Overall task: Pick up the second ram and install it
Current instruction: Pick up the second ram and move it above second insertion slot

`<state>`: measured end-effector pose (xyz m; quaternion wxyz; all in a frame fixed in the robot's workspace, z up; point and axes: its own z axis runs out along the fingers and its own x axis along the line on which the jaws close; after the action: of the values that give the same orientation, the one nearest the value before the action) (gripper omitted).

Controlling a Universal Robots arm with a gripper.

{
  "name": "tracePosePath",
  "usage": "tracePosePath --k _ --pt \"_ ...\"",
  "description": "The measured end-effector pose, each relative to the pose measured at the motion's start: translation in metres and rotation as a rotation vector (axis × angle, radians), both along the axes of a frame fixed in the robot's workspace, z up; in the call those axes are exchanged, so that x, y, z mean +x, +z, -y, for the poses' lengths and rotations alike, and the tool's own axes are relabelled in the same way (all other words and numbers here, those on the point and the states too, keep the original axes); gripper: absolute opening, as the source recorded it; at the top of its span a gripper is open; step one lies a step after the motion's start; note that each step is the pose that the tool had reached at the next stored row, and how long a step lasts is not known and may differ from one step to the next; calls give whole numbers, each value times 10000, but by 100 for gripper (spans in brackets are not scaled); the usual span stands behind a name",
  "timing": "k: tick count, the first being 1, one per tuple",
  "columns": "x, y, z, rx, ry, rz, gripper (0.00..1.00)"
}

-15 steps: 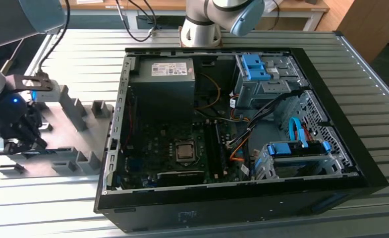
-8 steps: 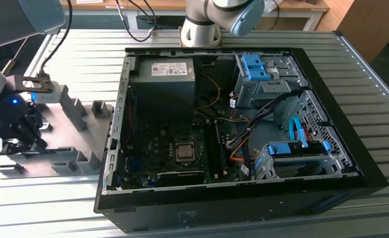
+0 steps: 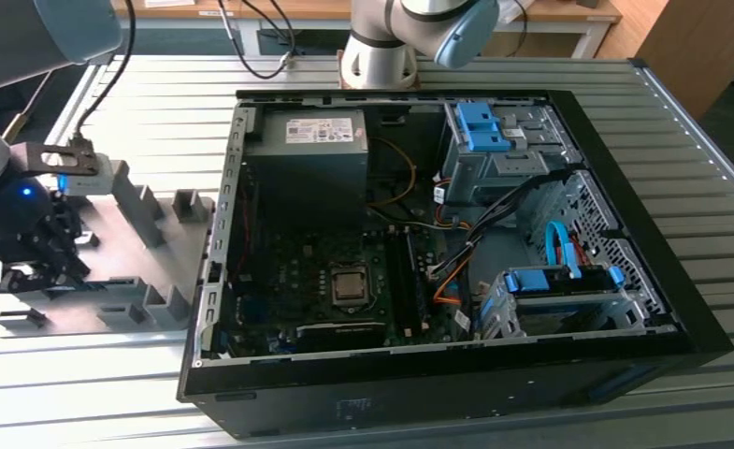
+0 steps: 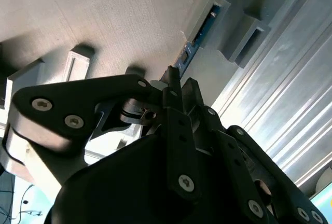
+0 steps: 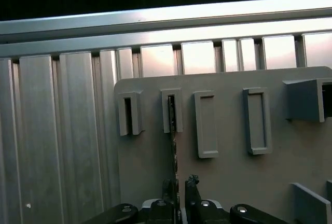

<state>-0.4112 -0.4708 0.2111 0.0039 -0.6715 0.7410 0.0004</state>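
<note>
Picking step: one computer case (image 3: 666, 309) lies open on the slatted table (image 3: 666, 122), its motherboard (image 3: 304, 281) exposed; installing has not begun
Holder: one grey holder plate (image 5: 228, 177) at the exterior view's left, with four slotted blocks across the first wrist view
Gripper: one gripper (image 5: 179, 185) low over that plate, also seen at (image 3: 42, 267); fingers set narrowly either side of the stick's edge, firm clamping I cannot tell
Second ram: one second ram (image 5: 171, 130), standing on edge in a holder block (image 5: 172, 111), also seen at (image 4: 196, 40)
Next move: likely calls for a firm pinch and a straight lift from the slot
</note>
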Motion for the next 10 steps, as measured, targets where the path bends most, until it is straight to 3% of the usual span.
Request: tracePosePath --k 4,10 --pt "-49 -51 33 5 39 0 24" --pt "-50 -158 42 15 237 1 24"
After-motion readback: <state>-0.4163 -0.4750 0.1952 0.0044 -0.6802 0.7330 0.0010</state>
